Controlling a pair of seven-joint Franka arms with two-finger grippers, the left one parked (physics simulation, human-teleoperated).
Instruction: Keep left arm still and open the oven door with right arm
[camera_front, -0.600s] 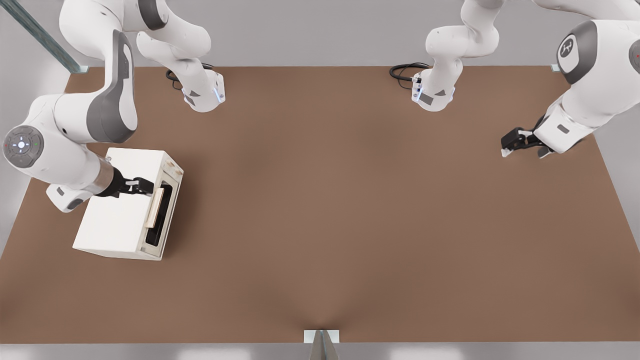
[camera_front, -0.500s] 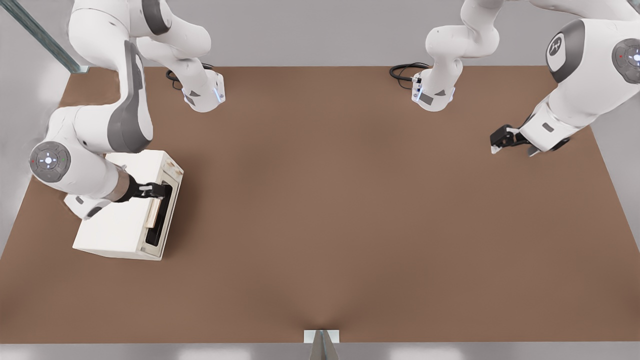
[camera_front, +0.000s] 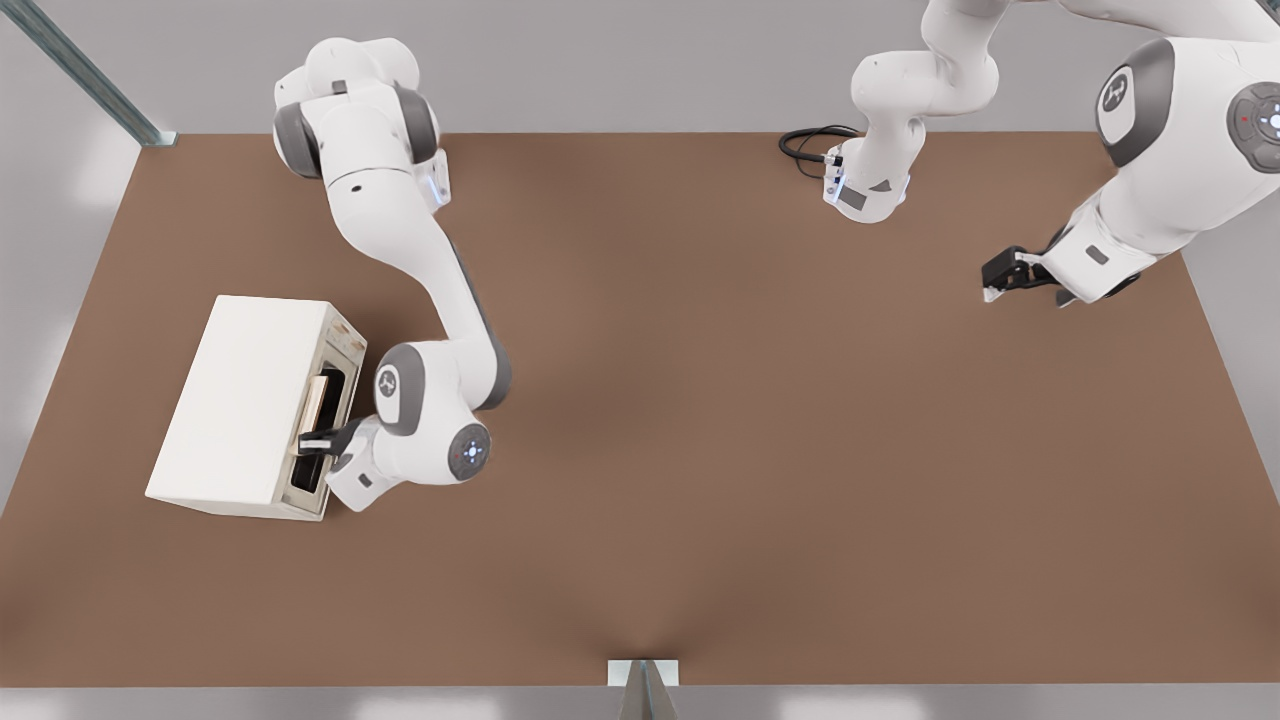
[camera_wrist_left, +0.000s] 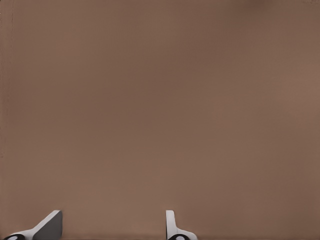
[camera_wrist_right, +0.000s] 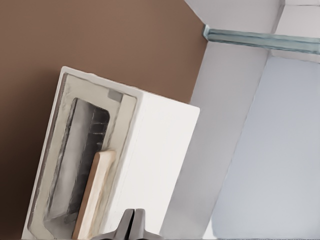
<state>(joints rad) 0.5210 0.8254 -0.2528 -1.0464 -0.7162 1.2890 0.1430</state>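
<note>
- Right arm (camera_front: 420, 260), white jointed with grey joint bands, has swung round: 0.5 s ago it reached over the top of the oven from the front view's left; now it comes in from the front view's right, elbow low over the brown table (camera_front: 760, 450), facing the oven's front.
- Its small black two-finger gripper (camera_front: 312, 440) now sits at the lower end of the pale tan bar handle (camera_front: 316, 400), at the door's face. Earlier it was at the handle's upper end.
- Fingers: in the right wrist view the two fingertips (camera_wrist_right: 132, 226) are pressed together with no gap and nothing between them; the handle (camera_wrist_right: 95, 192) lies just beside them, not in them.
- Cream-white oven door with dark window (camera_front: 330, 425) looks unmoved against the plain white oven body (camera_front: 240, 395), apparently flush and closed. Oven sits on the table at the front view's left.
- Judgement: repositioning only; the door is not yet opened. A clenched pincer can hook or push the bar, not clasp it.
</note>
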